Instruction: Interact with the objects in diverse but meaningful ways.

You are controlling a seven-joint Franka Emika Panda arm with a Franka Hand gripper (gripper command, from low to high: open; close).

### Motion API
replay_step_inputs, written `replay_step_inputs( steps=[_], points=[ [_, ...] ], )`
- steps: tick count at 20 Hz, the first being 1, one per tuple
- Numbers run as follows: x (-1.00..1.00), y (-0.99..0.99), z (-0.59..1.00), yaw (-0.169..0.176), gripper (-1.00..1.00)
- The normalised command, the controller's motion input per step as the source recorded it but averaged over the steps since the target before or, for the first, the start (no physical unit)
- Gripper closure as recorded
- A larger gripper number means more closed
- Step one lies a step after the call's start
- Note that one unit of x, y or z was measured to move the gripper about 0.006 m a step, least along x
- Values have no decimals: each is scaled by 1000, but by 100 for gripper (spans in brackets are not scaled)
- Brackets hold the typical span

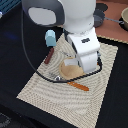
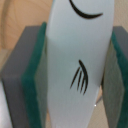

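In the wrist view we see our gripper clamped on a small white oblong piece with black markings, its green-lined pads pressing both sides. In the exterior view, the arm hangs over the tan round plate; beyond the plate lie the pale-blue faceted block and, beside it, the dark-brown stick.

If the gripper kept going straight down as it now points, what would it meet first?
Probably the tan plate under it; the gripper is shut on a white oblong piece, which would touch first. Depth is unclear.
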Motion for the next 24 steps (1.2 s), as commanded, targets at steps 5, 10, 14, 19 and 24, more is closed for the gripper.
replay_step_inputs(
  steps=[5, 10, 14, 19, 24],
  points=[
    [-359, -159, -276, 0, 100],
    [-305, -28, -296, 4, -100],
    [-252, 12, -69, 35, -100],
    [-116, 282, 350, 91, -100],
    [-118, 588, 948, 96, -100]
  ],
)
